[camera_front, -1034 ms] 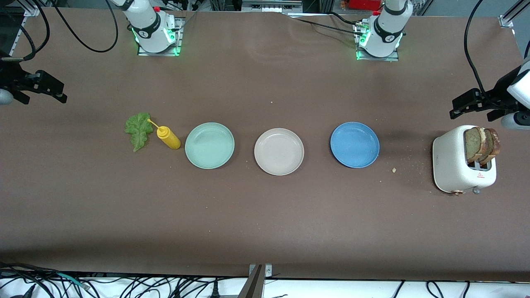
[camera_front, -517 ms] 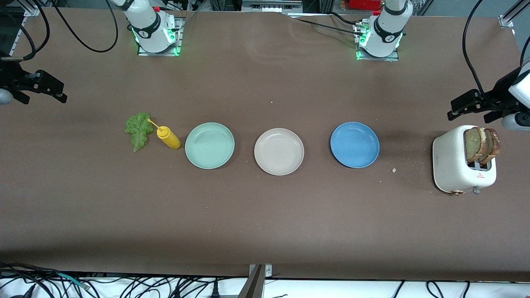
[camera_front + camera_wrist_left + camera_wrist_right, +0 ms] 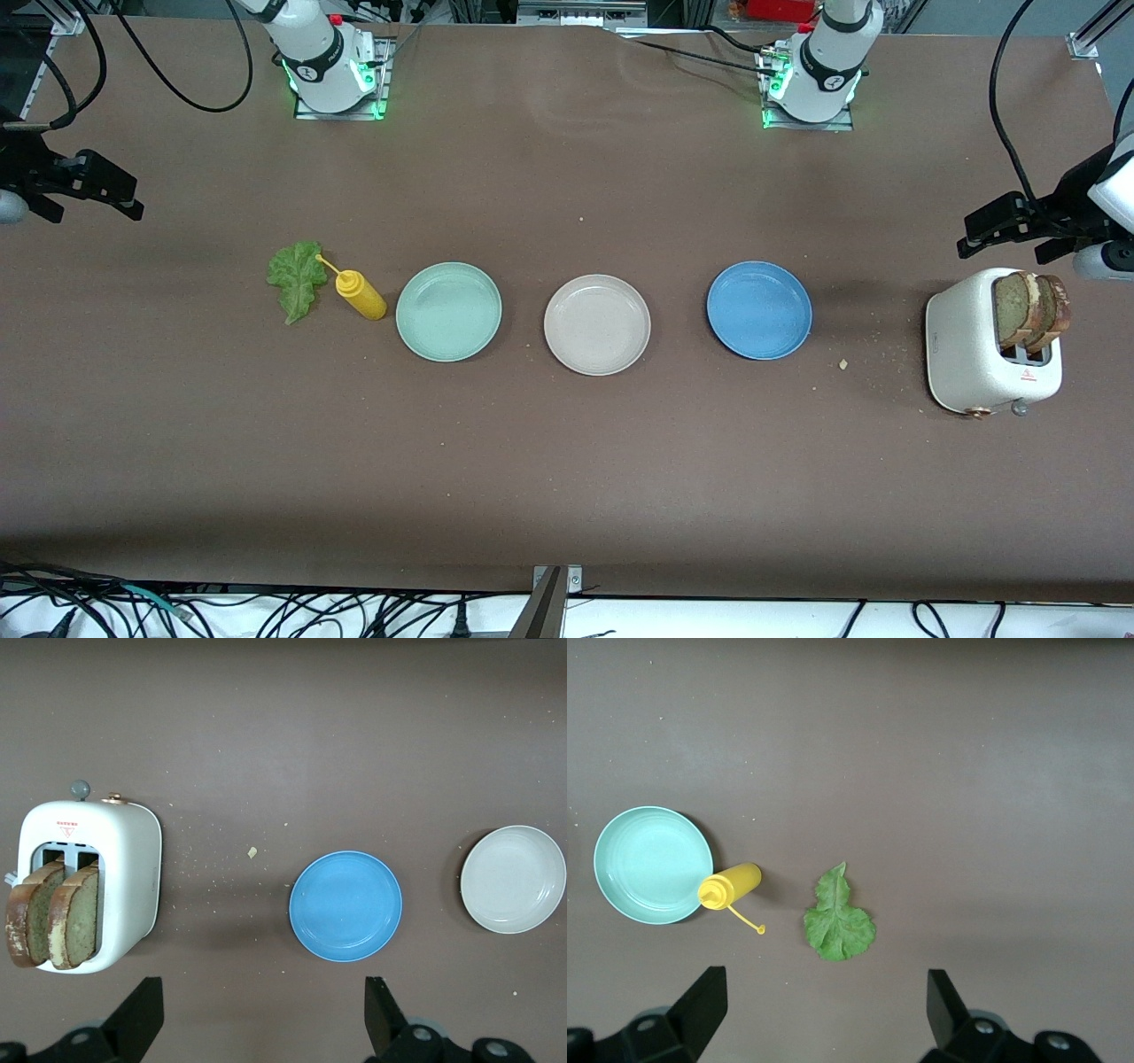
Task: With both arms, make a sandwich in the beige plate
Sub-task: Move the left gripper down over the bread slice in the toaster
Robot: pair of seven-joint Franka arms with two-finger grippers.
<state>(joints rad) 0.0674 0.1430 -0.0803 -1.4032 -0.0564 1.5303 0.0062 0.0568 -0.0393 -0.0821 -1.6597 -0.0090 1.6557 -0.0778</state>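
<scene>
The beige plate (image 3: pixel 597 324) sits bare at the middle of the table, the centre of a row of three plates. Taking it as a clock centre in the front view, the blue plate (image 3: pixel 759 310) lies at 3 o'clock and the mint green plate (image 3: pixel 448 311) at 9 o'clock, each near it but apart.

Past the green plate, still at 9 o'clock, a yellow squeeze bottle (image 3: pixel 361 295) lies on its side, with the lettuce leaf (image 3: pixel 296 278) flat on the table just beside it toward the right arm's end. Well out at 3 o'clock stands a white toaster (image 3: pixel 985 356) with two bread slices (image 3: pixel 1029 310) upright in its slots.

The left gripper (image 3: pixel 264 1020) hangs in the air at the left arm's end of the table, over the bare top close to the toaster, its jaws spread wide and holding nothing; from it the beige plate (image 3: pixel 513 878) is well apart, with the blue plate between.

The right gripper (image 3: pixel 824 1014) hangs over the right arm's end of the table, jaws likewise spread wide and empty, close to the lettuce leaf (image 3: pixel 838 923) and well apart from the beige plate.
</scene>
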